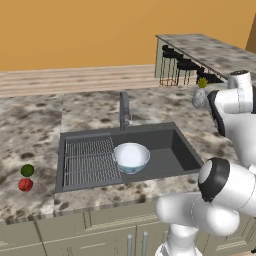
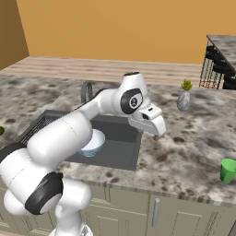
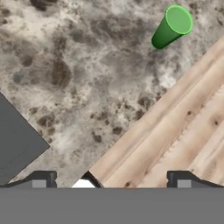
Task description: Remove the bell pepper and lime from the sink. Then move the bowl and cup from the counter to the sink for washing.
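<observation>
Wide-open pincer (image 3: 111, 179) above bare speckled tabletop (image 3: 87, 87) near its front edge. No obstacle lies between it and the upright green cup (image 3: 171, 26) ahead. The sink (image 1: 170, 145) beside it holds the bowl (image 1: 131, 157) against the wire rack (image 1: 90, 160); its remaining floor is free.

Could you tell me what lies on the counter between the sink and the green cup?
Nothing: in the right base view the counter is bare speckled stone from the sink to the cup. The hand view shows the same bare stretch.
</observation>
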You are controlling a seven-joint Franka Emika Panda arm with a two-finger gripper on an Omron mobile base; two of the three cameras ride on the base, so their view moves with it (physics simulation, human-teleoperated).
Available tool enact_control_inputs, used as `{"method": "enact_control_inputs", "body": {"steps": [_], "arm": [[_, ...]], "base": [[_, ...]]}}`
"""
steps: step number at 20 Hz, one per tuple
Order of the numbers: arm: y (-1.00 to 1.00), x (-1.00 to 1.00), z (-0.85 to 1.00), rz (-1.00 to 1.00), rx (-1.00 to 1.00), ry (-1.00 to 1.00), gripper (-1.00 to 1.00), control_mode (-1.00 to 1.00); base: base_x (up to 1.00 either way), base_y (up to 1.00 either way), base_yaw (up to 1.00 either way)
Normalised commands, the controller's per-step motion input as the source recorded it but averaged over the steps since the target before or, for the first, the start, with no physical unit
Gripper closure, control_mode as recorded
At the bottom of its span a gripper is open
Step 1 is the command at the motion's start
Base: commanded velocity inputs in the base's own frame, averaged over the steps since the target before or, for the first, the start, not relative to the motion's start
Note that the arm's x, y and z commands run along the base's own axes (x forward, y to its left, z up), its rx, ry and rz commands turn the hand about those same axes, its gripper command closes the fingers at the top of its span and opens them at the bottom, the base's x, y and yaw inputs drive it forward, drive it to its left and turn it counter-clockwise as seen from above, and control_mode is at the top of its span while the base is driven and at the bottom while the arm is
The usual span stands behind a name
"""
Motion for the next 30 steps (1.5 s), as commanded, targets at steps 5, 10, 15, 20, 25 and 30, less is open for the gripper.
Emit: {"method": "enact_control_inputs", "body": {"steps": [5, 10, 15, 20, 25, 30], "arm": [[-0.29, -0.1, 0.01, 0.03, 0.0, 0.0, -1.0, -1.0], [-0.31, -0.14, 0.03, 0.11, 0.0, 0.0, -1.0, -1.0], [-0.31, -0.12, 0.0, 0.07, 0.0, 0.0, -1.0, -1.0], [-0.26, -0.05, 0.0, 0.09, 0.0, 0.0, -1.0, -1.0], [-0.27, 0.0, 0.0, 0.13, 0.0, 0.0, -1.0, -1.0], [-0.2, -0.07, -0.03, 0.11, 0.0, 0.0, -1.0, -1.0]], "base": [[0.0, 0.0, 0.0], [0.0, 0.0, 0.0], [0.0, 0.0, 0.0], [0.0, 0.0, 0.0], [0.0, 0.0, 0.0], [0.0, 0.0, 0.0]]}}
